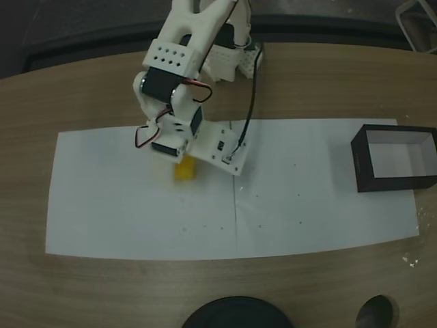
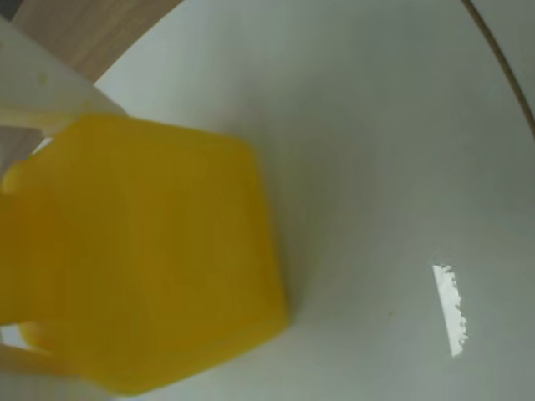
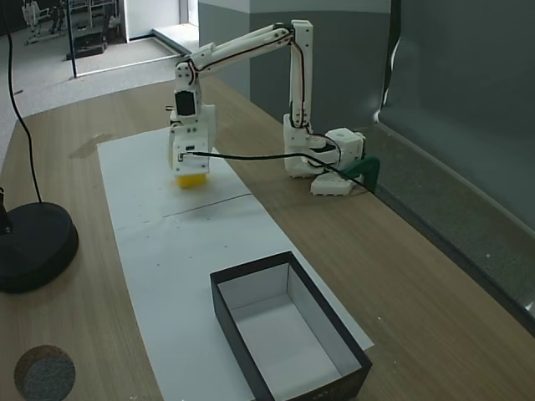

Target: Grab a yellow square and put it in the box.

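Observation:
The yellow square (image 1: 185, 170) sits low over the left half of the white paper, right under the arm's wrist. In the wrist view it (image 2: 150, 251) fills the left side, tilted, with a white finger (image 2: 42, 83) against its upper edge and a pale one along its lower edge. My gripper (image 3: 190, 174) is shut on it, at or just above the paper. The box (image 1: 360, 164) stands far to the right in a fixed view, with black walls and a white inside, open at the top. In the other fixed view the box (image 3: 242, 347) is near the front.
A white paper sheet (image 1: 307, 205) covers the middle of the wooden table. A black round lamp base (image 3: 33, 246) stands beside the paper. The arm's base (image 3: 322, 154) and a black cable lie at the table's far side.

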Controlling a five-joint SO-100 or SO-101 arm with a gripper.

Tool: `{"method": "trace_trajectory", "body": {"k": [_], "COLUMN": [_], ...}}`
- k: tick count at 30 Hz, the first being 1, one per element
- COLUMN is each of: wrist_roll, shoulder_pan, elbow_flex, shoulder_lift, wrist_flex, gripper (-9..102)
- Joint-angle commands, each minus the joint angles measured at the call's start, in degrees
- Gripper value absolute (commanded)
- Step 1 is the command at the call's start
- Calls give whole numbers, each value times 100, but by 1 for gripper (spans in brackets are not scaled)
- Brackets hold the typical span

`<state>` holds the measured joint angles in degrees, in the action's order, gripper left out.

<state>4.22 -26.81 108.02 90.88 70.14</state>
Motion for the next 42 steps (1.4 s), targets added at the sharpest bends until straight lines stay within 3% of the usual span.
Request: {"method": "trace_trajectory", "body": {"k": [1,6,10,22,26,31,42], "wrist_roll": [26,26,-35,-220,-211,-35,-9], "shoulder_pan": [18,264,984,5089,6328,7154,7506], "elbow_flex": [-141,-536,-1345,-3357,-3498,-3779,-3937], "shoulder_lift": [26,35,141,1354,1415,1345,281], "wrist_flex": [-62,-44,404,1327,1160,923,-448], "gripper": [10,11,11,11,11,12,11]}}
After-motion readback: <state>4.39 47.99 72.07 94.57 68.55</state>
